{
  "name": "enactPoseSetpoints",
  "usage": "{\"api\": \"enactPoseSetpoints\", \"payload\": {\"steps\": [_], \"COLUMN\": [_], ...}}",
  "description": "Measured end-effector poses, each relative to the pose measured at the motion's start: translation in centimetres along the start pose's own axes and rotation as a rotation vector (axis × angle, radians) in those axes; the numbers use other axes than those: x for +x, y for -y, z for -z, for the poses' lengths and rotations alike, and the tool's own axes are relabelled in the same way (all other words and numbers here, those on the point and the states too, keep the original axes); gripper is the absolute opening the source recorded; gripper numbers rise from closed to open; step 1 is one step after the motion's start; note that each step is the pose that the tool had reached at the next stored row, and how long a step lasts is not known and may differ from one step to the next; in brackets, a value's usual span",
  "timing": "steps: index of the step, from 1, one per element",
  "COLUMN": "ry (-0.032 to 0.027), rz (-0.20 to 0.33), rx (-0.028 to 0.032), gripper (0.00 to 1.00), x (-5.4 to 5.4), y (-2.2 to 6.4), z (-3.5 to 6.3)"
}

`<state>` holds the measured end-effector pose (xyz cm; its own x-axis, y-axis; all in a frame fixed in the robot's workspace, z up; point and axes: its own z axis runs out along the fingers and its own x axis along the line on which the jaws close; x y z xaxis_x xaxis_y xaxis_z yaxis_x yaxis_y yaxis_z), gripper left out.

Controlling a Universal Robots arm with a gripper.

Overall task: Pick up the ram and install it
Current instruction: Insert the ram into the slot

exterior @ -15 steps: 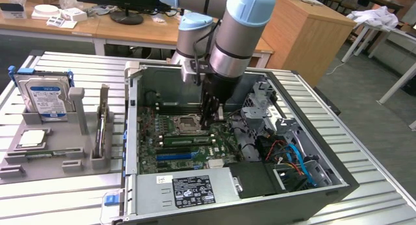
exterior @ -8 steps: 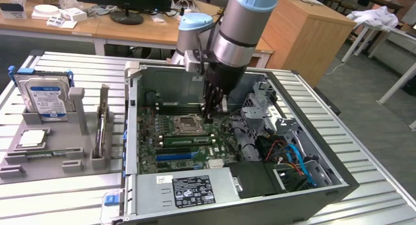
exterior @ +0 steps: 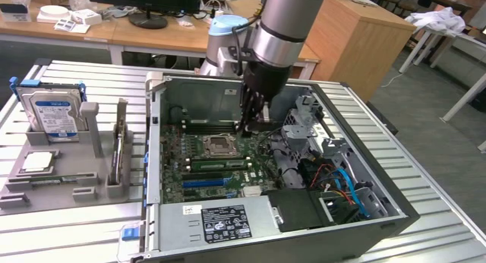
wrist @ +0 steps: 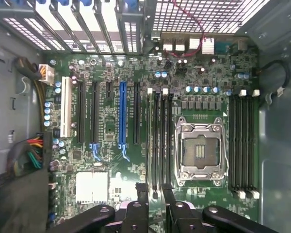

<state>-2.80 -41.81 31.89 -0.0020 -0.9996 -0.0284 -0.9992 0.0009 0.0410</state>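
Slatted table (exterior: 444,180), open PC case (exterior: 319,246): exterior view shows ram (exterior: 218,164) slotted, wrist view shows tool (wrist: 154,189) spread.

Silver-grey arm (exterior: 279,29) with a pale blue joint cap (exterior: 226,25) — black wrist (exterior: 262,81) above the gripper (wrist: 154,190), whose black linked fingers (wrist: 141,199) carry screws (wrist: 105,209).
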Motion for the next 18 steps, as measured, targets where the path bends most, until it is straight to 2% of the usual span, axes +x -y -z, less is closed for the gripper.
{"api": "enactPoseSetpoints", "payload": {"steps": [4,9,18], "ry": [0.0000,0.0002,0.0002], "rz": [0.000,0.000,0.000], "rx": [0.0000,0.0000,0.0067], "gripper": [0.25,0.25,0.25], "x": [0.0,0.0,0.0], "y": [-0.04,-0.05,-2.20], "z": [1.08,1.14,1.05]}}
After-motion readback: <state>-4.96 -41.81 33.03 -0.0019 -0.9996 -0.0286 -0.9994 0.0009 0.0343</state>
